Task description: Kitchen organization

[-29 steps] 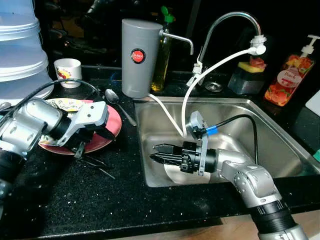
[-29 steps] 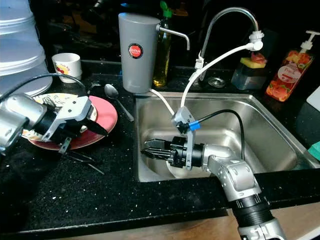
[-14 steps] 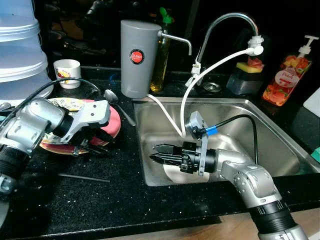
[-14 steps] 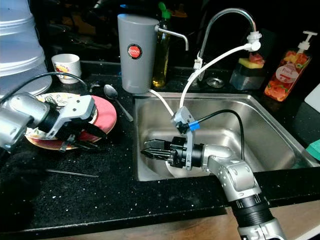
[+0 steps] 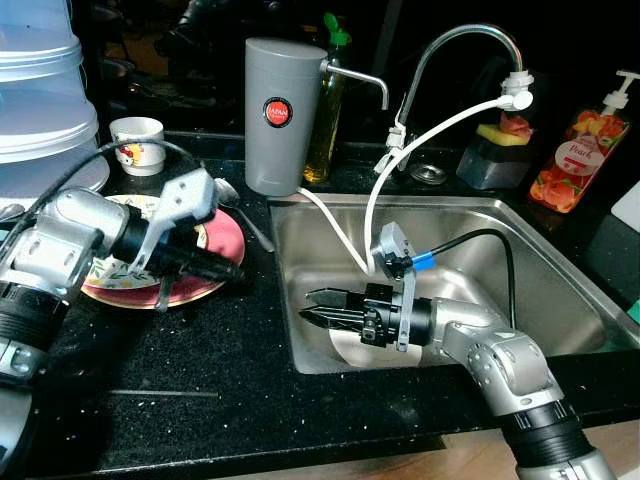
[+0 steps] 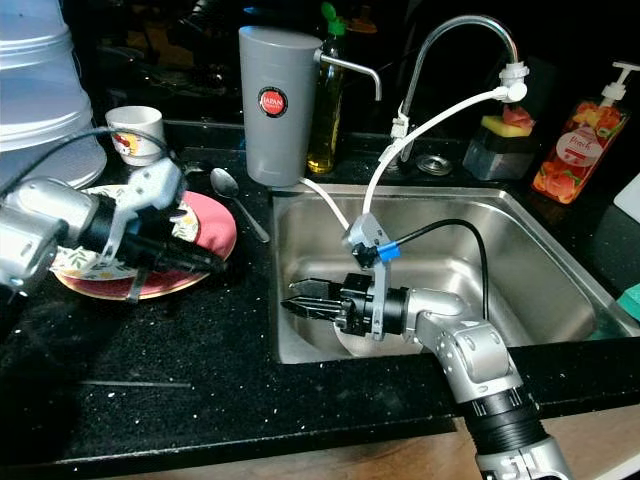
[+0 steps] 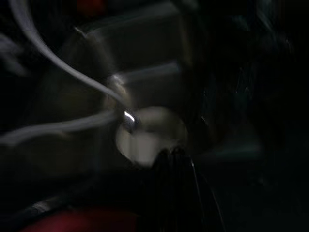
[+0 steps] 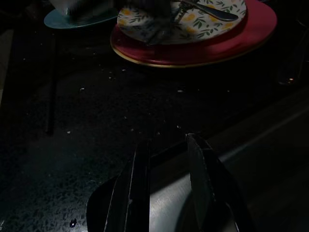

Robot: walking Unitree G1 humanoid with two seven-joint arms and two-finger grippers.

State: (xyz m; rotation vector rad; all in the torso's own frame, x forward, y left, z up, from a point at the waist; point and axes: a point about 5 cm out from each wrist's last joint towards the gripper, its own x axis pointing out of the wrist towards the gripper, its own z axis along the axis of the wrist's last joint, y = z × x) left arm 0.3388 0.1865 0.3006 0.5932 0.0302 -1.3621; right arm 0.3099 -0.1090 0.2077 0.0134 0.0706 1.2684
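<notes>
Black speckled stone forms the table (image 5: 230,400), with a steel sink (image 5: 540,240) set into it as the landmark. Far to the sink's left stands a stack of clear plastic containers (image 5: 45,100), with a small printed cup (image 5: 136,143) beside it. Nearer the sink lies a red plate (image 5: 205,285) carrying a patterned plate (image 5: 115,268). The left gripper (image 5: 232,272) hangs over the red plate's sink-side edge, pointing at the sink; its jaws look pressed together, and whether they hold anything cannot be told. A thin dark stick (image 5: 165,393) lies alone on the table, well left of the sink and toward the front edge. A spoon (image 6: 232,190) rests between the red plate and the sink. Behind the sink's left corner stands a grey canister (image 5: 283,115), then the tap (image 5: 470,45) with a white hose (image 5: 420,140), and a soap bottle (image 5: 578,150) at the right. Above the sink, the right gripper (image 5: 318,306) hovers above a white dish (image 5: 350,350), its jaws a little apart and empty.
</notes>
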